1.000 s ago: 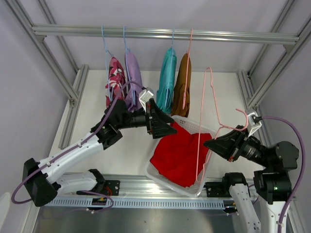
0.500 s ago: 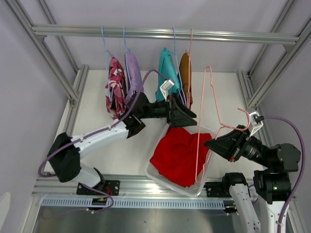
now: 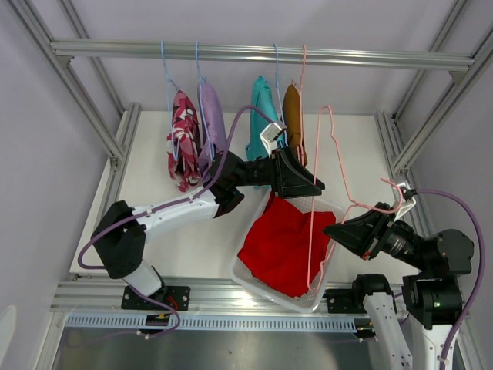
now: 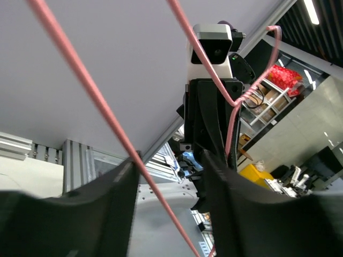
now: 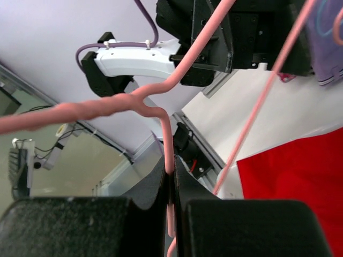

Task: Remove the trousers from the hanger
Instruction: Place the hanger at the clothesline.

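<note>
An empty pink hanger (image 3: 313, 247) stands tilted over the white basket (image 3: 304, 202). My right gripper (image 3: 333, 230) is shut on its shoulder wire beside the neck, which shows as a pinched wire in the right wrist view (image 5: 170, 160). My left gripper (image 3: 316, 189) is open, and one hanger wire (image 4: 102, 118) passes between its jaws (image 4: 169, 209). The red trousers (image 3: 281, 243) lie in the basket. The camouflage (image 3: 183, 139), lilac (image 3: 212, 123), teal (image 3: 262, 116) and rust-brown (image 3: 293, 112) trousers hang on hangers from the rail (image 3: 262, 54).
The metal frame has posts at both sides and the rail across the back. The basket sits at the table's front right, near the right arm's base. The hanging trousers are just behind my left arm.
My left arm has swung right, from in front of the teal trousers to the pink hanger, and its jaws now straddle a wire. The right gripper has kept its hold and stayed in place.
</note>
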`<act>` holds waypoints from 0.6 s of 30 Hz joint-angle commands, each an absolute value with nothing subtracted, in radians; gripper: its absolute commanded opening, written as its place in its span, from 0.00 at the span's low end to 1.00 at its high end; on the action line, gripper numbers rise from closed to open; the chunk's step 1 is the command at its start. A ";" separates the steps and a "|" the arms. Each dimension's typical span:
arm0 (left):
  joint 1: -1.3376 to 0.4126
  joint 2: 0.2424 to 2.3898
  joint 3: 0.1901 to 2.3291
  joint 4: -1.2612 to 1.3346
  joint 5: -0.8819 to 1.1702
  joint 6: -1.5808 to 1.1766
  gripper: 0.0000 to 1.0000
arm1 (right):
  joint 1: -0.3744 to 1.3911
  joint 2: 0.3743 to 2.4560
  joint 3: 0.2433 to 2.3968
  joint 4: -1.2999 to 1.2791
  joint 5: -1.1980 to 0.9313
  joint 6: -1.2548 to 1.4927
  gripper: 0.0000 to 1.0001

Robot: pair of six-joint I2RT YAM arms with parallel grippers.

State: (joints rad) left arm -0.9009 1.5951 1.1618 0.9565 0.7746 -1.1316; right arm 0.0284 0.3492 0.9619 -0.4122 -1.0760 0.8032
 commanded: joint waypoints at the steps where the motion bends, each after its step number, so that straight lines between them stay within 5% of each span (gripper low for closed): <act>1: -0.907 1.563 1.184 1.049 0.816 -1.135 0.49 | 0.023 0.337 1.003 -0.486 -1.025 0.756 0.00; 6: -0.907 1.554 1.169 1.083 0.822 -1.155 0.35 | 0.020 0.327 1.011 -0.511 -1.006 0.759 0.00; 18: -0.913 1.494 1.083 1.089 0.808 -1.124 0.30 | 0.011 0.339 1.046 -0.561 -0.899 0.750 0.00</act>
State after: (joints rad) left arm -0.9058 1.5551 1.1049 1.0126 0.7994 -1.1503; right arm 0.0174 0.3351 1.0096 -0.5438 -0.9565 0.7574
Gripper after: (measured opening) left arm 0.307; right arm 0.062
